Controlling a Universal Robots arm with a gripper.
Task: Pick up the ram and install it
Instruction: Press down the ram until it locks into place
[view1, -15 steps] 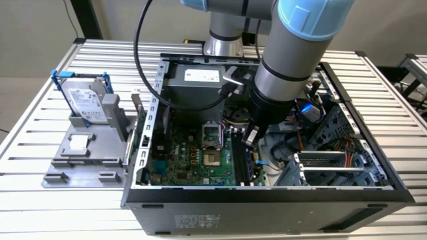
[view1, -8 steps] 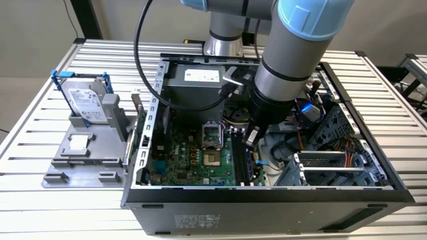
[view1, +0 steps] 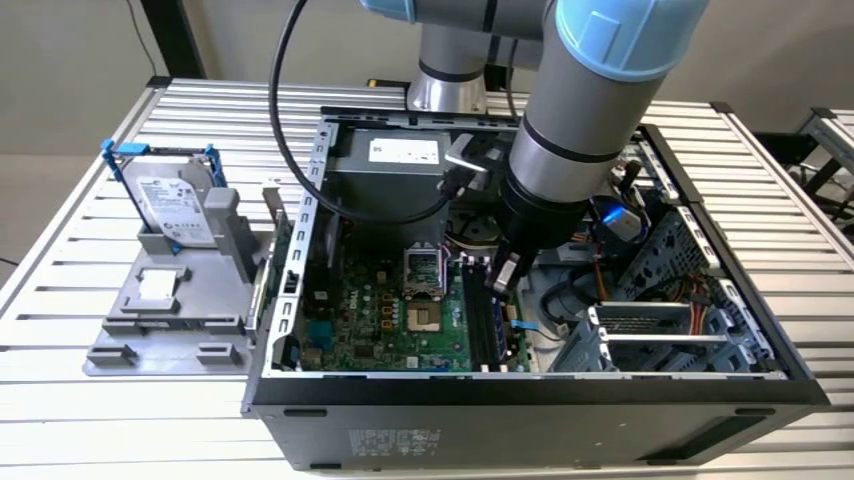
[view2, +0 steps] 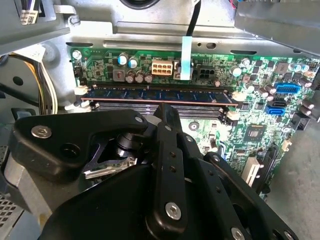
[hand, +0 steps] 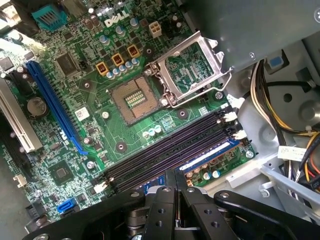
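Hovering inside an open case, claw sits low over the motherboard, fingers pressed together, holding nothing. Ram: seated upright in a slot just beyond the fingertips, blue-labelled edge up, white latches at both ends. Empty black slots lie beside it. CPU socket: farther off, cover open. Hard drive: outside the case on a grey stand, well apart.

My claw is low inside the case; the drive cage and cables crowd one side, while over the motherboard is free room.
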